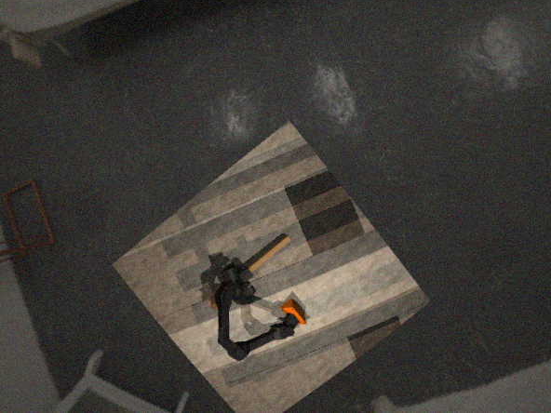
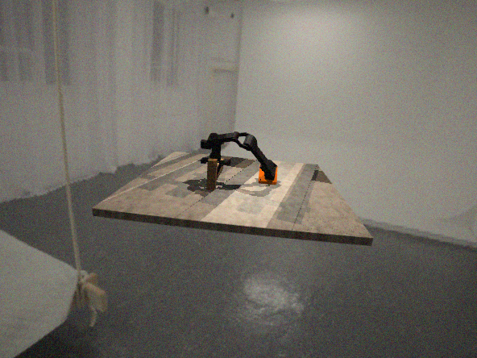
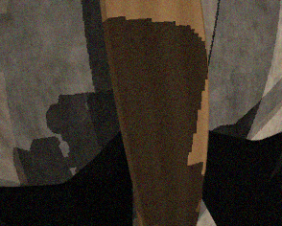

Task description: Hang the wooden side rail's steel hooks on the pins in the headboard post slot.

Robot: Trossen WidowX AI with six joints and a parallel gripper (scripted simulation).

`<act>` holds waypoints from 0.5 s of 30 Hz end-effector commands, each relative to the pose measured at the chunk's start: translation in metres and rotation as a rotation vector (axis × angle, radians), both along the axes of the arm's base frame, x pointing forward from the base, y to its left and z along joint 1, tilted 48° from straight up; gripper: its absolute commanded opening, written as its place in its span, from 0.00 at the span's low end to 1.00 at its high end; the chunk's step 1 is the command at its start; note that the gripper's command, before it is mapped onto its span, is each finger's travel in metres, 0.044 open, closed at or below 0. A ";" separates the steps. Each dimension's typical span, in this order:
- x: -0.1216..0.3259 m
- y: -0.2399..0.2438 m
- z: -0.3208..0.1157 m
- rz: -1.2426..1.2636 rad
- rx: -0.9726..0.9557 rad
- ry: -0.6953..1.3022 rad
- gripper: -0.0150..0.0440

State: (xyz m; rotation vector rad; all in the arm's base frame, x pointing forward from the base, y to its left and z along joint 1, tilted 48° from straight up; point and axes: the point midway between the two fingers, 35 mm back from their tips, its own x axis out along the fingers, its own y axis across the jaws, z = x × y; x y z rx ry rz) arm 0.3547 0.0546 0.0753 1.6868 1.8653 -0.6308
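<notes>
The wooden side rail runs diagonally in the top view, its far end at the upper right and its other end under the arm. My gripper is shut on the rail, with a black finger on either side of it in the wrist view. The upright headboard post stands near the gripper; in the exterior view it hides most of the rail. The hooks, the slot and the pins cannot be made out, so whether hooks and pins touch cannot be told.
The arm's black base stands beside an orange block on the patchwork wooden table. The arm bends out from there and back over the rail. Dark arm shadows fall on the table and rail.
</notes>
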 end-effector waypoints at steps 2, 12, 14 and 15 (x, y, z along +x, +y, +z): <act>0.001 -0.002 0.007 -0.011 -0.001 -0.016 0.25; 0.001 -0.001 0.007 -0.011 -0.001 -0.016 0.25; 0.002 -0.001 0.008 -0.011 -0.001 -0.016 0.25; 0.002 -0.001 0.008 -0.011 -0.001 -0.016 0.25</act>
